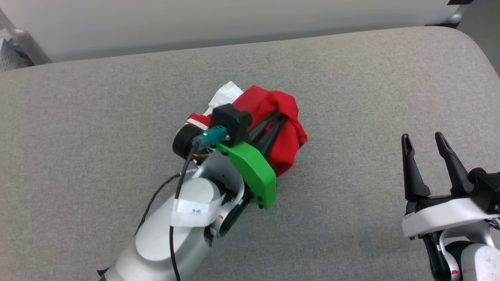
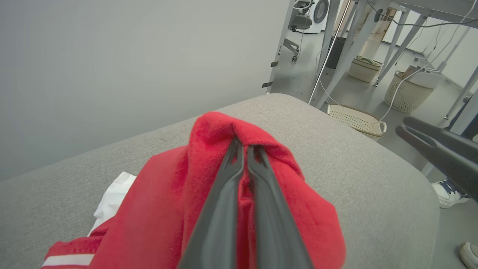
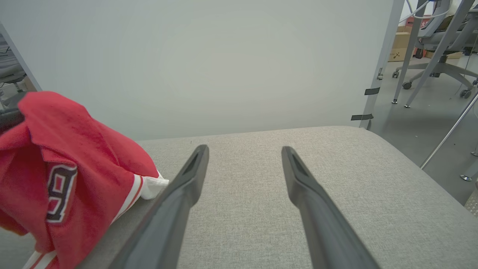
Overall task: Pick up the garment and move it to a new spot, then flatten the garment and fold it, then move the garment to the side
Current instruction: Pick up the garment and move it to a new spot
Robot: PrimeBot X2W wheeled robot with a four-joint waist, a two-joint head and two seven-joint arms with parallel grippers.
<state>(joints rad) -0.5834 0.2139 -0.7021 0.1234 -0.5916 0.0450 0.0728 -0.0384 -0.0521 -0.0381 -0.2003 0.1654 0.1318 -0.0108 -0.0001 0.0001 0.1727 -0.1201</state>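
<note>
Bright, soft, even light falls from overhead. The garment (image 1: pixel 281 117) casts just a faint, diffuse shadow close under itself on the grey padded worktop (image 1: pixel 351 70), and its red reads saturated. The head view is sharp across the worktop. The 2 wide-angle wrist views tilt and bow the table legs (image 2: pixel 345 56) toward their edges. The right gripper (image 3: pixel 244 148) softens near the lens.
</note>
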